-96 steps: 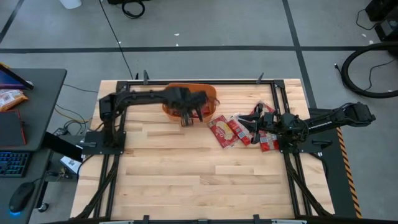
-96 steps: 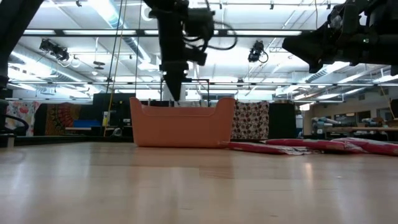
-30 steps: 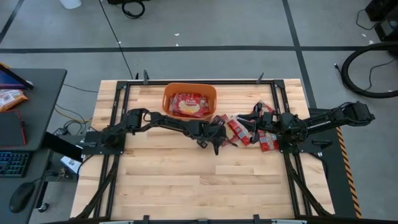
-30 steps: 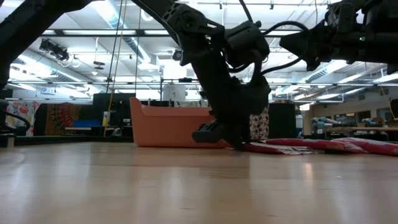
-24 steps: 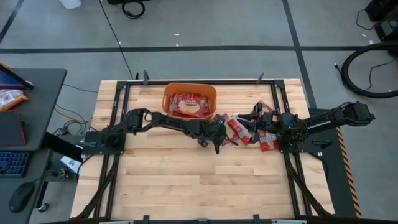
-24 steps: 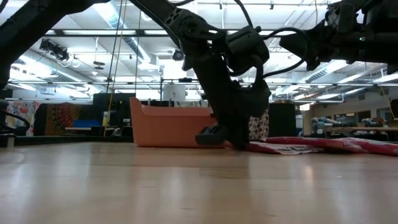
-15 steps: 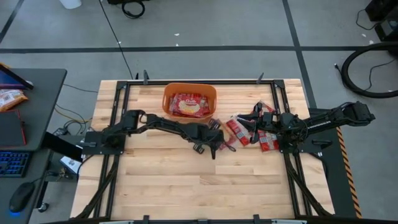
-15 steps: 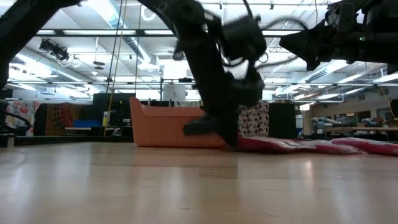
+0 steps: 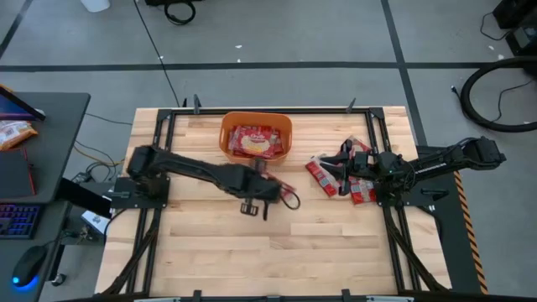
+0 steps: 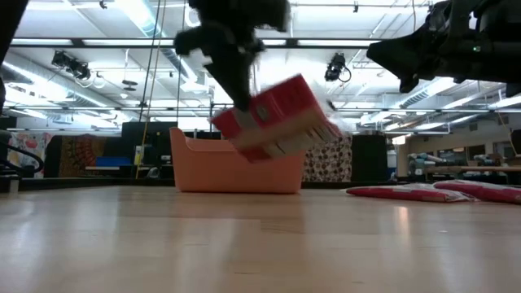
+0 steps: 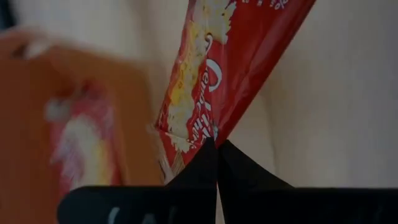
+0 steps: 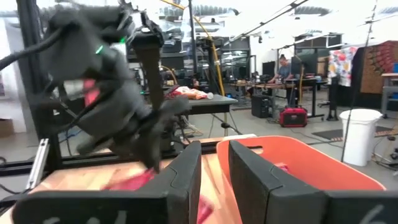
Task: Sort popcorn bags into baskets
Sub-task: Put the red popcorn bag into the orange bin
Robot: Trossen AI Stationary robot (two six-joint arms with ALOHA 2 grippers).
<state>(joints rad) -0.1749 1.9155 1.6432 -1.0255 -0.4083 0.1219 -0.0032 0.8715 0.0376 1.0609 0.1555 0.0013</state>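
Observation:
A red popcorn bag (image 10: 277,120) hangs in the air over the middle of the table, with my left gripper (image 9: 270,199) shut on it. The orange basket (image 9: 228,134) stands at the table's far edge and holds red bags (image 9: 254,141). Several more red bags (image 9: 323,177) lie flat on the table's right part. My right gripper (image 12: 214,168) hovers open above them with nothing between its fingers. My left gripper pinches one end edge of the bag (image 11: 200,134) between its two fingertips (image 11: 231,163). The fingers come from above, pointing down. The bag hangs tilted below them (image 10: 281,122), lifted clear of the table.
The basket (image 10: 236,168) stands just beyond the held bag. The loose bags (image 10: 407,193) lie low on the table to the right. Black frame rails (image 9: 159,210) run along the table's left and right sides. Bare wood (image 9: 277,252) fills the near half.
My left gripper has shut on a bag at the left end of the pile. It has risen and gone toward the table's left edge. The bag has come off the table and now hangs tilted in the air.

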